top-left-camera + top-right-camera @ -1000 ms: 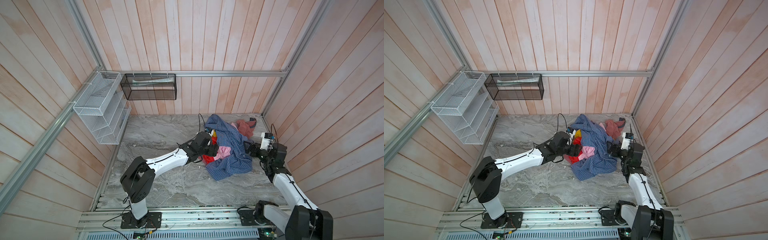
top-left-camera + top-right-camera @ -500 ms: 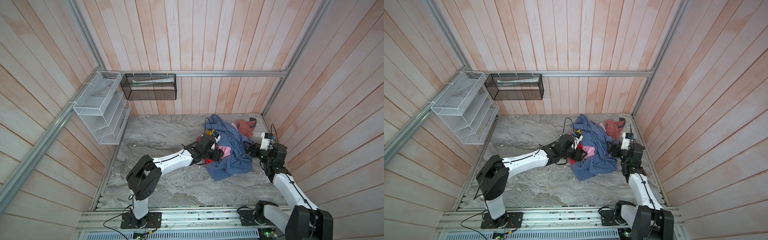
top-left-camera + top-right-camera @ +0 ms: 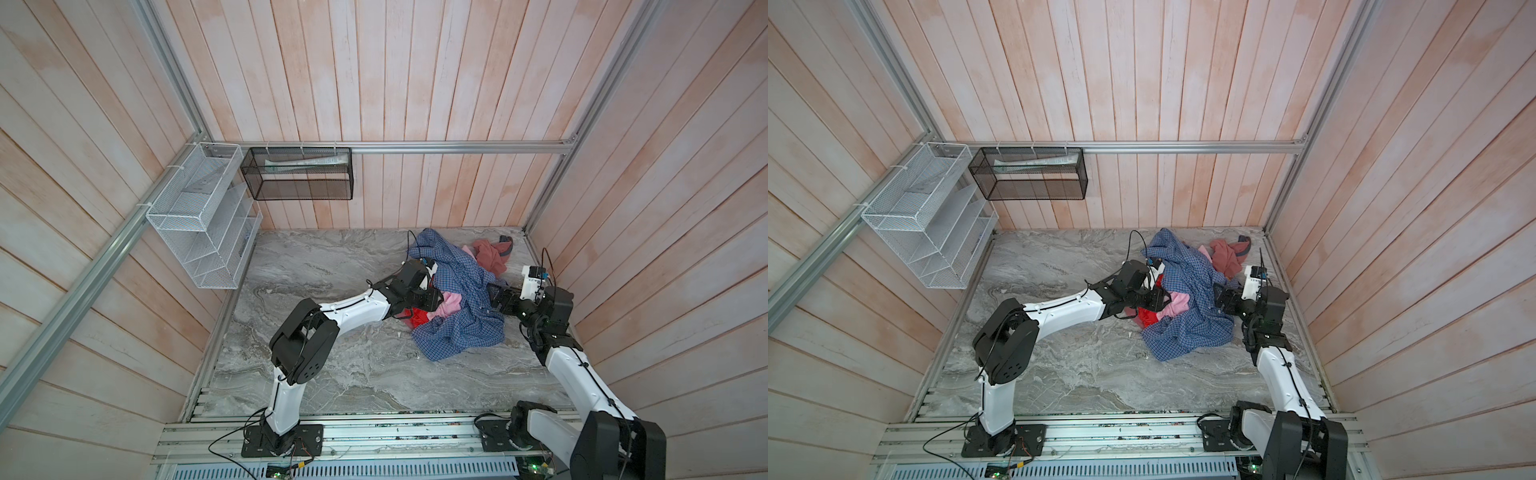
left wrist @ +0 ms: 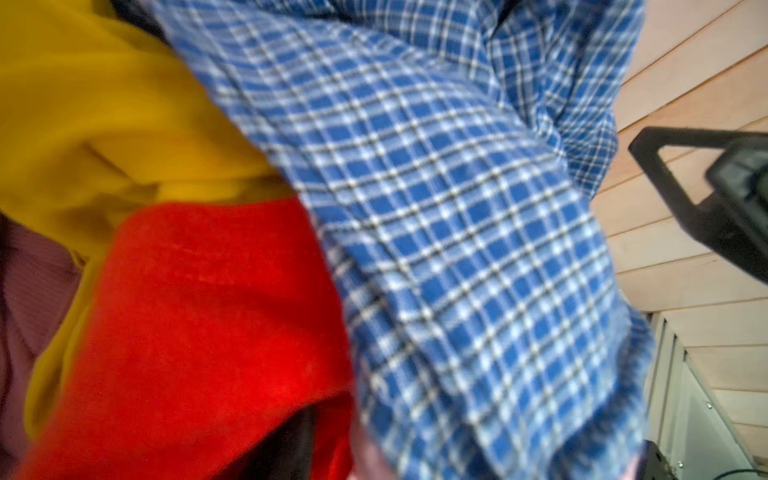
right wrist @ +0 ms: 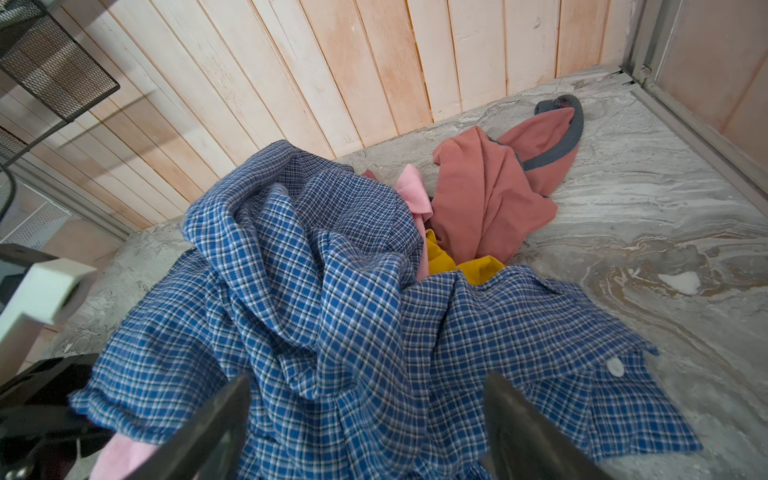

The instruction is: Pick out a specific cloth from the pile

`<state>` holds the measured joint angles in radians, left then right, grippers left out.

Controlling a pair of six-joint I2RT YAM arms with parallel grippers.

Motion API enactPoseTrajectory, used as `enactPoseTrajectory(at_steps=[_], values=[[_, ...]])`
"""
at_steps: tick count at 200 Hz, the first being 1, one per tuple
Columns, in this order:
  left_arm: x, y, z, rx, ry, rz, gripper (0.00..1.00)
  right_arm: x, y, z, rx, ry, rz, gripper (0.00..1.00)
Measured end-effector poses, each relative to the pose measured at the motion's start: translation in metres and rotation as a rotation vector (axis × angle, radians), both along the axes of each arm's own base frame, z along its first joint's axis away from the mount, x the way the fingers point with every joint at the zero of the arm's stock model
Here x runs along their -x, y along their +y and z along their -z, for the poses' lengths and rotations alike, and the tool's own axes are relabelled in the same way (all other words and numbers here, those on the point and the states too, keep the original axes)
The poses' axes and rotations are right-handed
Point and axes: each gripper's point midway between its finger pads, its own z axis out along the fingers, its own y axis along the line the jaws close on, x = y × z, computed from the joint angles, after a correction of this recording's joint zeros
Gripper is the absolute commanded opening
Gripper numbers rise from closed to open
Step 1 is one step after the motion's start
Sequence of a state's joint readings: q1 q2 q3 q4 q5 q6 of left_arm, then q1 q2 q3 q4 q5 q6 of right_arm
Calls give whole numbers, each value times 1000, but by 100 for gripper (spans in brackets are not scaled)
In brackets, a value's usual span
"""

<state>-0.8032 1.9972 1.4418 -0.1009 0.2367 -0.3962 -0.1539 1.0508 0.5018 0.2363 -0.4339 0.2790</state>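
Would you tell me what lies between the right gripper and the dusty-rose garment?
In the right wrist view, the blue checked shirt and a yellow cloth.

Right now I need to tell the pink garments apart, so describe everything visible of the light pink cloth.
The light pink cloth looks soft and crumpled. It is mostly buried under the blue checked shirt, with one fold showing beside the red cloth, right at the left claw. Another pink bit peeks out by the dusty-rose garment. No label is visible.
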Motion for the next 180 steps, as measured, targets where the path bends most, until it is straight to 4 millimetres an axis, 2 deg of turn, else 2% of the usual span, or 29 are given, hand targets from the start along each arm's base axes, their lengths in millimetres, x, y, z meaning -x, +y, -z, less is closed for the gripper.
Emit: enactPoseTrajectory(at_steps=[13,26,69,143,180], values=[[1,-3,-4,21,1,11,11,0,-1,0,1,0,3,88],[2,-5,-5,28,2,21,0,0,-1,0,2,0,7,88],[7,-6,-14,48,-9,40,0,-1,-2,0,3,1,13,88],[23,-4,-88,140,-113,65,0,-1,-3,-1,-2,-2,22,87],[30,-7,-104,160,-137,85,0,2,13,-6,-40,-43,-68,90]])
